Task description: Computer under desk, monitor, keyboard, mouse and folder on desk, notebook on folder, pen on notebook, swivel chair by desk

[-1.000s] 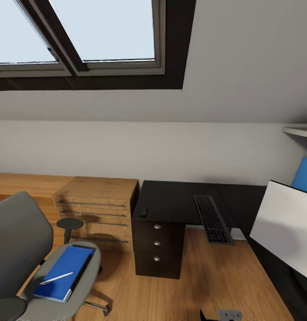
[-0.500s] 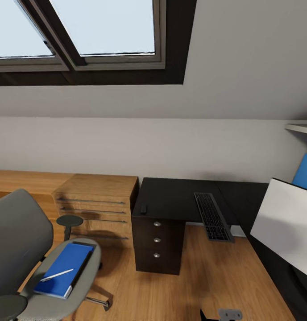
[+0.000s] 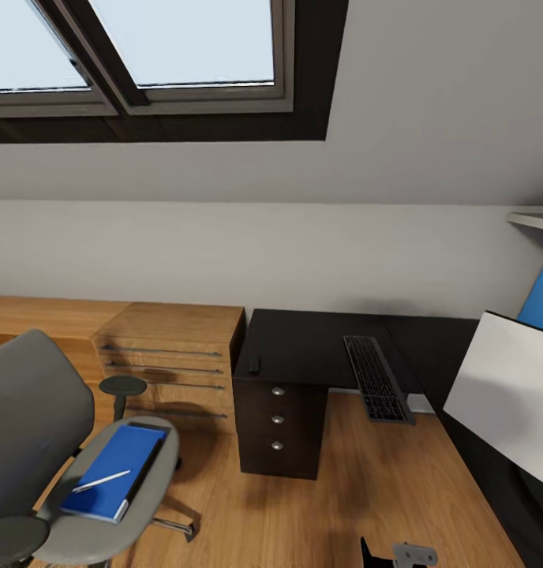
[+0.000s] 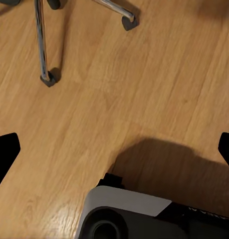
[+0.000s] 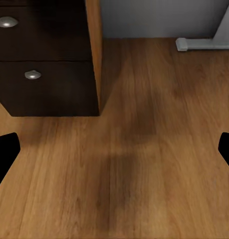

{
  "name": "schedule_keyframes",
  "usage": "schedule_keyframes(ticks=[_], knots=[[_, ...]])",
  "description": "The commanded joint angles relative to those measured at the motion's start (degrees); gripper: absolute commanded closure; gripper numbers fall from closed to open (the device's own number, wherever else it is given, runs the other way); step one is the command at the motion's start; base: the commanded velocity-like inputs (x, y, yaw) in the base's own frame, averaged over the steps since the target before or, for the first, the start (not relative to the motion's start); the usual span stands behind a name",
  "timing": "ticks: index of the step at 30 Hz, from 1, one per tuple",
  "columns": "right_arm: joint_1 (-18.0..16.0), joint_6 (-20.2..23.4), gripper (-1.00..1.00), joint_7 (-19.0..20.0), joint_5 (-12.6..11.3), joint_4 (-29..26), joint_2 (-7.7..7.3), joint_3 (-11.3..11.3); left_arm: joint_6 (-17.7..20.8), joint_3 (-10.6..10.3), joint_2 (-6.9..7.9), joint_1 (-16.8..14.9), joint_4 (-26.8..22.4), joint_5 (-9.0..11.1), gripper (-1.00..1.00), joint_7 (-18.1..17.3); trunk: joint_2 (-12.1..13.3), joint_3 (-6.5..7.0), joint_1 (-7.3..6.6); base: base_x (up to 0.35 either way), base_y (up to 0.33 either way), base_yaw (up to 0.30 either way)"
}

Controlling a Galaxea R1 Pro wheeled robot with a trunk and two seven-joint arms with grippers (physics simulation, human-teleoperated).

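The grey swivel chair (image 3: pixel 35 418) stands on the floor left of the desk (image 3: pixel 303 351). The blue folder (image 3: pixel 114 473) lies on its seat, and the white pen (image 3: pixel 102 481) lies on the folder. The keyboard (image 3: pixel 376 379) lies on the black desk top, overhanging its near edge. The monitor (image 3: pixel 508 402) shows its white screen at the right. The computer is out of view. My left gripper (image 4: pixel 114 152) hangs open over bare floor near the chair's chrome legs (image 4: pixel 42 40). My right gripper (image 5: pixel 114 152) is open above the floor by the desk's drawers (image 5: pixel 39 74).
A low light-wood cabinet (image 3: pixel 173 355) stands between the chair and the desk's drawer unit (image 3: pixel 278 422). The small dark mouse (image 3: pixel 254 365) sits on the desk's left edge. The white pedestal foot (image 5: pixel 196 44) rests on the floor. Wooden floor lies open under the desk.
The whole head view has shifted a little, so the camera moved. The chair, folder, pen, keyboard and monitor hold their places.
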Motion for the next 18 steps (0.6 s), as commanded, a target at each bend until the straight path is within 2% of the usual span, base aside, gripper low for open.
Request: schedule_keyframes(ticks=[1, 7, 18], knots=[[-0.1, -0.3, -1.0, 0.0, -0.4, 0.1, 0.02, 0.5, -0.3, -0.4, 0.09, 0.0, 0.0, 0.6, -1.0, 0.4, -0.1, -0.17, 0.01, -0.012, 0.0, 0.0], [-0.1, -0.3, -1.0, -0.2, -0.4, 0.1, 0.07, 0.5, -0.3, -0.4, 0.06, 0.0, 0.1, 0.5, -1.0, 0.5, -0.1, -0.71, 0.01, -0.19, -0.069, 0.0], [-0.1, 0.0, -1.0, -0.2, -0.4, 0.1, 0.05, 0.5, -0.3, -0.4, 0.05, 0.0, 0.1, 0.6, -1.0, 0.5, -0.1, -1.07, 0.01, -0.304, -0.098, 0.0]])
